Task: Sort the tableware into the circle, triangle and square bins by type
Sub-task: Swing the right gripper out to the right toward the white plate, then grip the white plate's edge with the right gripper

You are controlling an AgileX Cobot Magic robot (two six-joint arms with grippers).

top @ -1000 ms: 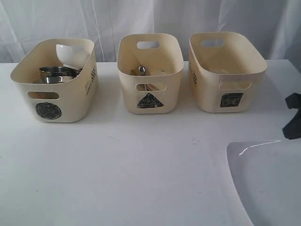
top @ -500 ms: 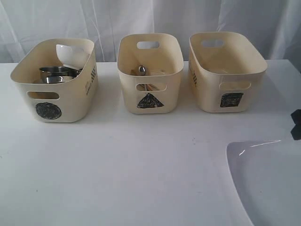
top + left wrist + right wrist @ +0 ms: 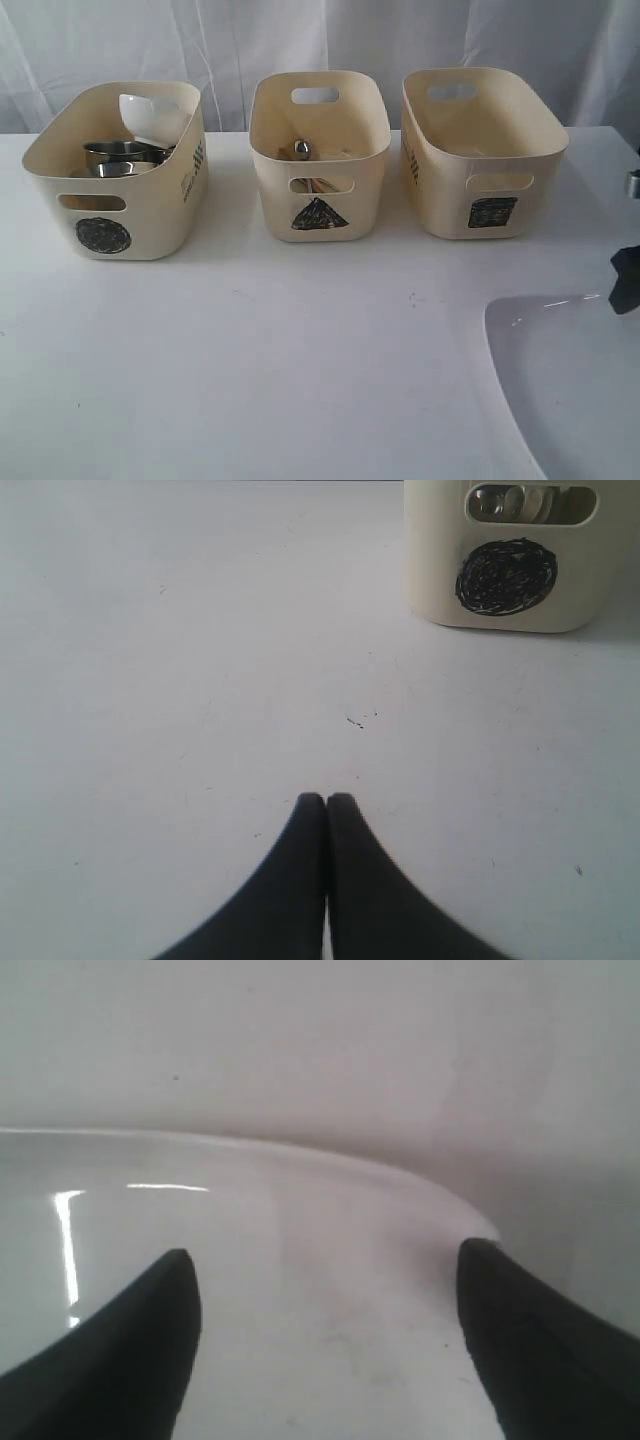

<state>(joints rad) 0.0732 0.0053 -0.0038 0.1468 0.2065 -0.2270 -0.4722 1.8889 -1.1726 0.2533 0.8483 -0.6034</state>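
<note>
Plate point(image 3: 570, 400): glossy, likely stiff, slippery, breakable; best pinched at rim.
Right gripper point(image 3: 327, 1252): jaws wide, over plate.
Left gripper point(image 3: 326, 800): closed, empty.

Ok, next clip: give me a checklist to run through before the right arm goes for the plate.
1. Right tool open: ok, jaws wide apart.
2. Right tool over the white plate: ok, its rim shows just ahead in the wrist view.
3. Tool touching the plate: cannot tell.
4. Square bin ready to receive: ok, nothing shows inside from this angle.
5. Left tool out of the way: ok, shut above the table near the circle bin.
6. Whole plate in view to judge fit: not ok, the frame cuts it off.
</note>
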